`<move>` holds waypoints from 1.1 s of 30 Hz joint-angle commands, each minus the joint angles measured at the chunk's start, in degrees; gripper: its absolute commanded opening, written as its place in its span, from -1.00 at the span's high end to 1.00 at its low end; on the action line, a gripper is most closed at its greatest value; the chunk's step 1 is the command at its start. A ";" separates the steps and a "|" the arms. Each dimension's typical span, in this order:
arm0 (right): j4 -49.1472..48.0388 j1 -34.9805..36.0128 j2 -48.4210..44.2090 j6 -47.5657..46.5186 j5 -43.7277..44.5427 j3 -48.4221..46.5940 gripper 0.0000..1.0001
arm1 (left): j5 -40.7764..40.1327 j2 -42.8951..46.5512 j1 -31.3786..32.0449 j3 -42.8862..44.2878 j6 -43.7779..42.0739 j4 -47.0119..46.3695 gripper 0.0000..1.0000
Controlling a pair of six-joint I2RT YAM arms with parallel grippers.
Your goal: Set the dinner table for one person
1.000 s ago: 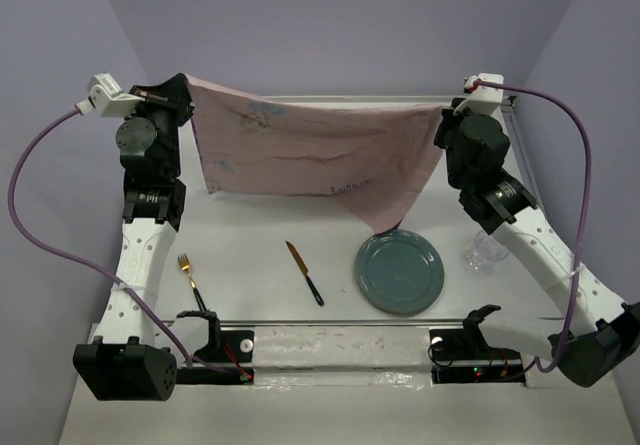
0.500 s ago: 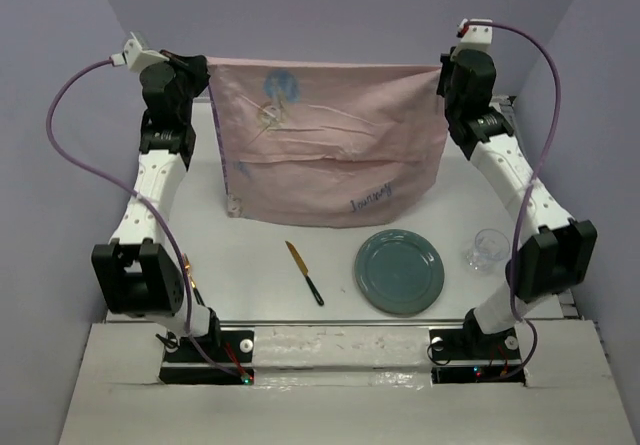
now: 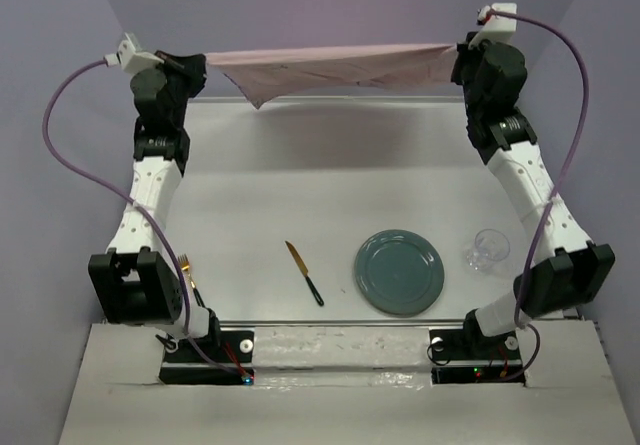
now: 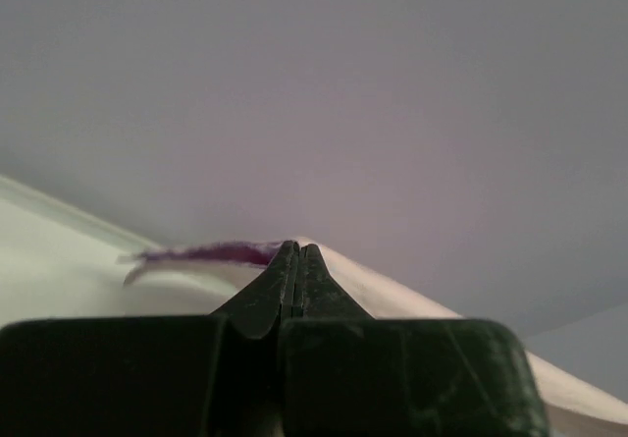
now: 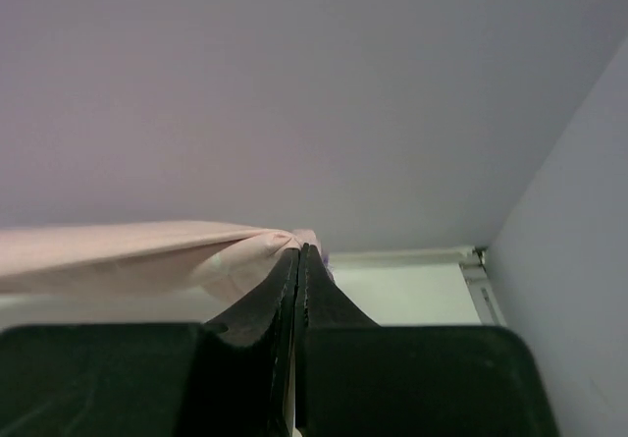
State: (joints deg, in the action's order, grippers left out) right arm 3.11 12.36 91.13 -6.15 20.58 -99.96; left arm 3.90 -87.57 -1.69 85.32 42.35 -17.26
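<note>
- The white surface [image 3: 330, 180] is lying beneath me, carrying plate [image 3: 399, 271], knife [image 3: 304, 271], fork [image 3: 187, 268] and glass [image 3: 488, 249] near its front edge.
- I am holding the pink cloth [image 3: 330, 60] taut above its far end, left hand [image 4: 297, 252] and right hand [image 5: 299, 250] each clamped on a corner.
- A corner slipping free could be dropping cloth onto the glass.

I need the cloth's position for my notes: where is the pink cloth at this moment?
In the top view the pink cloth is stretched in the air above the far edge of the dinner table, held between the left gripper and the right gripper.
</note>
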 commanded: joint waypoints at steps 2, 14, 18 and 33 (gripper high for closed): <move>-9.94 -0.85 -9.03 5.26 -3.35 24.47 1.00 | 1.02 8.98 -0.85 -22.09 3.79 -12.08 1.00; -10.59 -0.85 -4.30 22.50 -6.95 50.13 1.00 | -0.30 11.90 -1.38 -57.97 8.45 -28.79 1.00; -7.70 -0.85 -6.14 24.69 -7.92 52.06 1.00 | 0.32 10.22 -1.38 -63.33 9.42 -33.54 1.00; -3.29 -0.85 -14.48 33.66 -10.38 63.13 0.62 | -1.26 20.32 -1.38 -78.19 11.79 -37.33 0.79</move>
State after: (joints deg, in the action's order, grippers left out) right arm -0.36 11.97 81.08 24.88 10.44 -39.09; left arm 4.14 -70.65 -2.74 9.89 53.23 -50.61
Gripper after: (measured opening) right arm 0.162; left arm 0.037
